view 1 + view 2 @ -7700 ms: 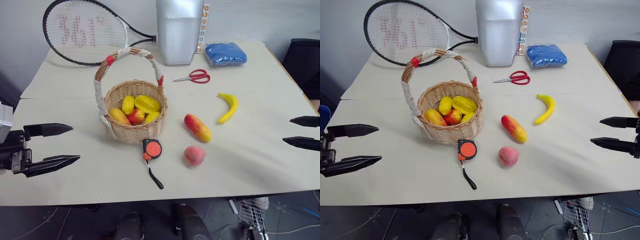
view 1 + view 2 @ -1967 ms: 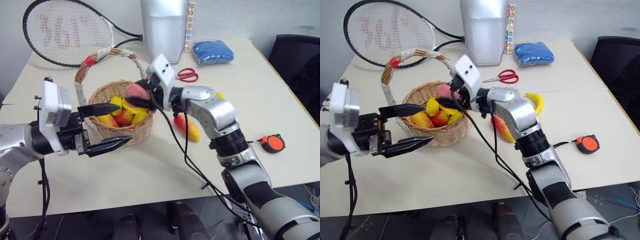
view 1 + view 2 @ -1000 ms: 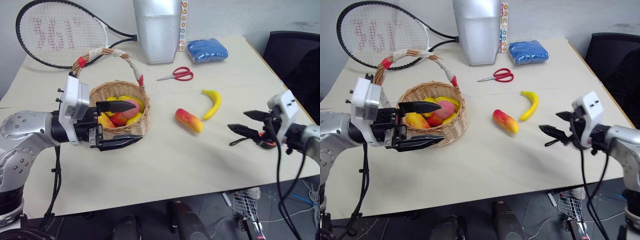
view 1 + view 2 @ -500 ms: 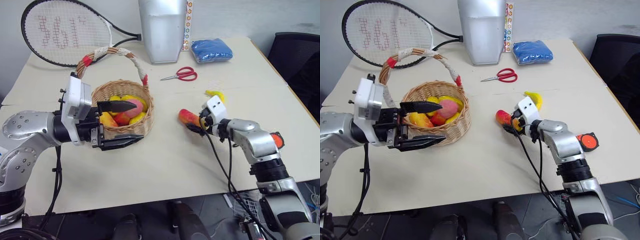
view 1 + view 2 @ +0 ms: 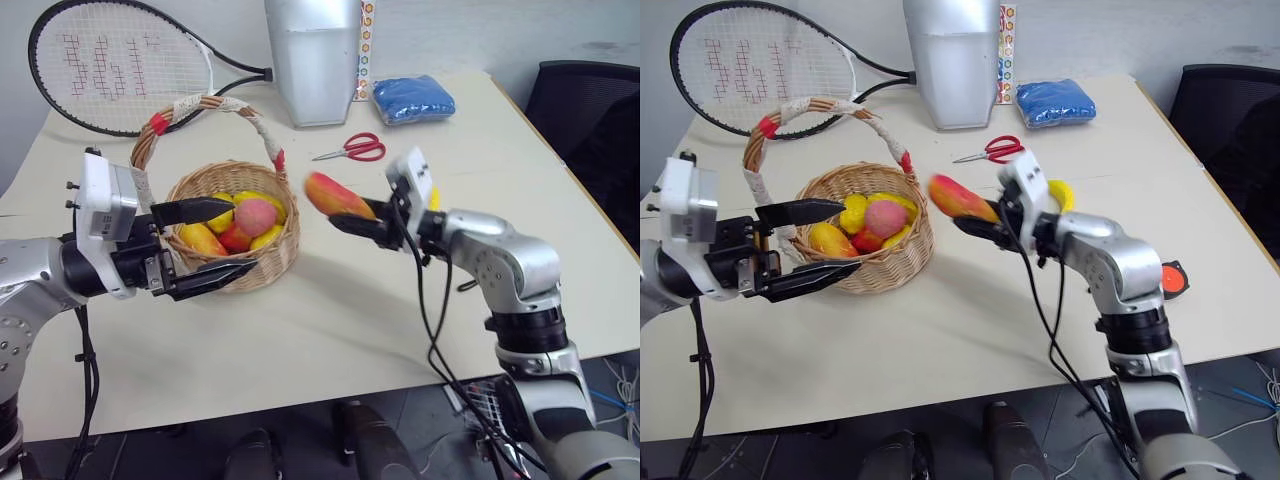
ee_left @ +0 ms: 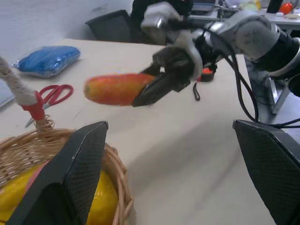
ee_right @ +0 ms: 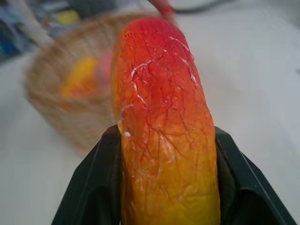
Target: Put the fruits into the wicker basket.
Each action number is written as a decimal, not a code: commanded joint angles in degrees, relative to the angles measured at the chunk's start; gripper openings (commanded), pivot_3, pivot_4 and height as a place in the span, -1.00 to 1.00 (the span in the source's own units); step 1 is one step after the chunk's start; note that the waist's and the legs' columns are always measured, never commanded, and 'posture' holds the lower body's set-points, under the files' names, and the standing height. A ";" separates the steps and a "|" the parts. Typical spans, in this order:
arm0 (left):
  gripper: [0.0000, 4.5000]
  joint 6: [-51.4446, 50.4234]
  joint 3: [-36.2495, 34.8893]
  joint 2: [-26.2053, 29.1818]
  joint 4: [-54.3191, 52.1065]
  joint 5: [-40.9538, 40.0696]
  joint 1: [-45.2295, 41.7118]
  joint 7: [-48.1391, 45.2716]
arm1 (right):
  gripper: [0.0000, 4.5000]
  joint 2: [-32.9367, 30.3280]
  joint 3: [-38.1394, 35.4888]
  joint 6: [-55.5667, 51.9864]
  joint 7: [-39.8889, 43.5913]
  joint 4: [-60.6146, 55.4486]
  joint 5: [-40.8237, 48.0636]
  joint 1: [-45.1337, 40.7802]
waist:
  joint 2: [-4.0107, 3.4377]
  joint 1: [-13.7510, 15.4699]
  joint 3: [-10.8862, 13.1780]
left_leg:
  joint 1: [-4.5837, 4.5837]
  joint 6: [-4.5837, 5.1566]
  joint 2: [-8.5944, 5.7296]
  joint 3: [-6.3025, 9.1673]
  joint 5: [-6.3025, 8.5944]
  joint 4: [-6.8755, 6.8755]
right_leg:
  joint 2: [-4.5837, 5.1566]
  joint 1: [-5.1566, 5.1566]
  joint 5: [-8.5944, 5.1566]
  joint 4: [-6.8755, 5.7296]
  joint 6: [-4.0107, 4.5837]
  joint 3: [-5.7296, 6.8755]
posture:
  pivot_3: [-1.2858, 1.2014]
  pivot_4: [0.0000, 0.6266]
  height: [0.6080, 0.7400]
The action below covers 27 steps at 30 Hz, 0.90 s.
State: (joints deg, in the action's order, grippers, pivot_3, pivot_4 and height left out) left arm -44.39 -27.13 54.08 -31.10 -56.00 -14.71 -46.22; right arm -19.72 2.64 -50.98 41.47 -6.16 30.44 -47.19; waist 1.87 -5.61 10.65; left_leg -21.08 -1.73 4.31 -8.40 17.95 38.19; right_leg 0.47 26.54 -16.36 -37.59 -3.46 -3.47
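Right gripper (image 5: 352,222) clamped on mango (image 5: 338,195), held in the air just right of wicker basket (image 5: 236,270). Left gripper (image 5: 215,241) open at basket's left-front rim. Banana (image 5: 1061,194) on worktop, mid-right.

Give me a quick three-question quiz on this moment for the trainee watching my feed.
1. True or false: the right gripper holds the mango above the table.
2. Which fruit lies on the table? A) banana B) peach C) neither
3. What stands open beside the wicker basket?

Key: 1 true; 2 A; 3 the left gripper.
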 commanded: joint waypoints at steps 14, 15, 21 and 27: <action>1.00 -0.08 -1.55 1.11 -3.27 -3.86 -1.08 3.53 | 0.53 17.84 11.80 11.27 -3.64 21.57 -12.49 -19.07 | 0.04 -0.92 -0.02 | -0.11 0.01 -0.05 0.01 0.03 -0.10 | 0.06 0.04 -0.04 0.08 0.06 0.10 | 0.03 -0.52 1.00; 1.00 -0.05 -1.40 1.09 -3.21 -3.94 -1.15 3.45 | 0.66 17.08 10.42 10.19 -3.40 19.72 -11.60 -18.77 | 0.04 -0.92 -0.02 | -0.13 0.00 -0.04 0.02 0.03 -0.11 | 0.07 0.04 -0.04 0.07 0.07 0.11 | 0.03 -0.52 1.00; 1.00 0.87 0.71 0.75 -1.74 -3.21 -2.31 2.27 | 0.99 5.08 -2.17 -5.50 -0.13 -1.35 1.08 -11.52 | 0.06 -0.06 -0.04 | -0.20 0.06 -0.04 0.15 0.07 -0.10 | 0.15 0.02 -0.04 0.12 0.06 0.19 | 0.03 -0.52 1.00; 1.00 1.99 4.69 0.68 0.54 -2.22 -5.48 -0.37 | 0.99 -17.06 -17.81 -17.79 1.55 -14.89 8.59 4.86 | 0.09 1.02 -0.04 | -0.15 0.15 -0.16 0.07 0.14 -0.10 | 0.11 -0.04 -0.04 0.36 0.05 0.12 | 0.03 -0.52 1.00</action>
State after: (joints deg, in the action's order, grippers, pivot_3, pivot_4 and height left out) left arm -43.85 -22.69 54.48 -30.64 -58.62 -19.14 -45.45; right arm -33.88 -10.67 -66.60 42.15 -17.26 36.95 -44.05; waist 1.96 -4.59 10.60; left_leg -21.22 -1.58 4.14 -8.32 18.09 38.09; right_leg 0.57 26.49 -16.40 -37.21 -3.41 -3.36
